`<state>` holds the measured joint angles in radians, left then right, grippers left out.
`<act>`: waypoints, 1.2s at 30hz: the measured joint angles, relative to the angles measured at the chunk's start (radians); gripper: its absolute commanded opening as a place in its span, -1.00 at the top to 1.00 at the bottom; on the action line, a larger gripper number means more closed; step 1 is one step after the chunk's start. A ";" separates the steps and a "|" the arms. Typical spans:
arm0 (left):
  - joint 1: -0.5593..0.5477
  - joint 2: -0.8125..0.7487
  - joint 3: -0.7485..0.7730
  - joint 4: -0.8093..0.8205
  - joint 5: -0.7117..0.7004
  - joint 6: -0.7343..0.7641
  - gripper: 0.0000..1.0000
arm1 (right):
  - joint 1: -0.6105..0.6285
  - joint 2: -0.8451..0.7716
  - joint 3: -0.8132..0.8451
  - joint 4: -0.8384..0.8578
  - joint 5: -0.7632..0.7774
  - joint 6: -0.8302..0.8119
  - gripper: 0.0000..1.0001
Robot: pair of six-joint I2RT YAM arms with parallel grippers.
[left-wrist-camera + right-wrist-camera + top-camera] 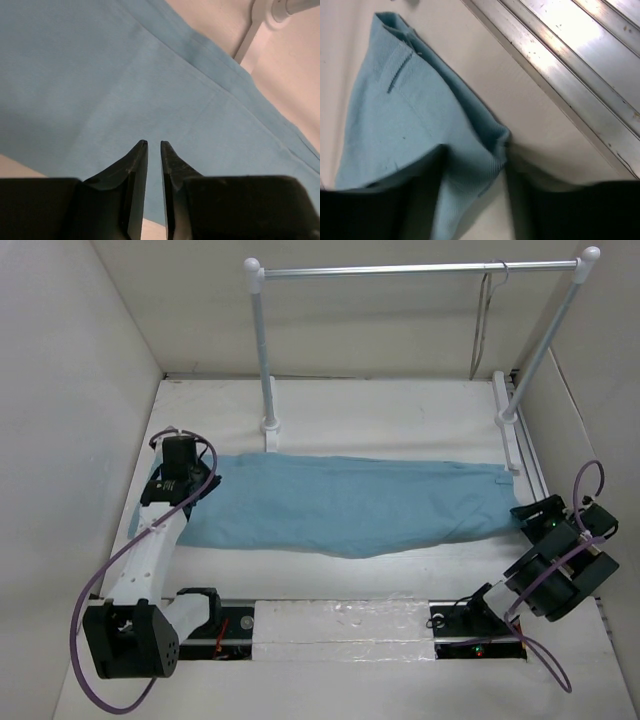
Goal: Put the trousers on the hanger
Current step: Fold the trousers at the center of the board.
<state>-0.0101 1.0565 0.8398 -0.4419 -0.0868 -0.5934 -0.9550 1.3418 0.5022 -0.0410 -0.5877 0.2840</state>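
The trousers (350,505) lie spread flat across the middle of the table (400,410), stretched from left to right. The hanger (487,320) is well away from them, hooked on the right end of the rack (262,360) bar at the far side.

The left gripper (185,465) sits at the left end of the cloth. From its wrist, the fingers (137,167) are drawn almost together with only a thin slit between. I see nothing pinched in it, and the blue fabric lies smooth beneath the tips.

The right gripper (530,515) is at the right end. In its wrist view the fingers (380,210) stand on either side of a bunched corner of the trousers (420,115), which fills the gap between them. I cannot tell whether they are pressing on it or only straddling it. A metal rail (580,65) runs just beside that corner.
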 measured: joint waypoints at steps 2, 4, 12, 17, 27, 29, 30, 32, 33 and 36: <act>-0.002 -0.001 0.007 0.017 0.027 0.005 1.00 | 0.005 0.044 0.000 0.066 -0.026 0.026 0.42; -0.003 -0.002 0.000 0.060 0.114 0.007 1.00 | 0.029 0.078 0.000 0.103 -0.046 0.032 0.84; -0.009 -0.022 -0.174 0.192 0.372 0.003 1.00 | 0.434 -0.246 0.085 0.054 -0.022 0.062 1.00; -0.014 -0.028 -0.193 0.192 0.405 0.025 1.00 | 0.863 -0.477 0.273 -0.051 0.128 0.068 1.00; -0.292 0.008 -0.213 0.222 0.349 0.031 1.00 | 1.062 -0.471 0.670 -0.375 0.325 0.008 1.00; -0.424 0.037 -0.197 0.229 0.312 0.010 1.00 | 1.021 -0.440 0.764 -0.414 0.311 -0.010 1.00; -0.492 0.051 -0.190 0.237 0.294 -0.006 1.00 | 0.998 -0.429 0.800 -0.426 0.297 -0.020 1.00; -0.607 0.081 -0.171 0.251 0.254 -0.037 1.00 | 0.947 -0.409 0.863 -0.451 0.268 -0.034 1.00; -0.652 0.101 -0.162 0.262 0.238 -0.051 1.00 | 0.925 -0.401 0.885 -0.462 0.254 -0.039 1.00; -0.801 0.202 -0.112 0.297 0.185 -0.092 1.00 | 0.857 -0.380 0.946 -0.509 0.207 -0.055 1.00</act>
<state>-0.8116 1.2583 0.7277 -0.1448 0.0982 -0.6853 -0.0978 0.9619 1.4479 -0.5499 -0.3809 0.2291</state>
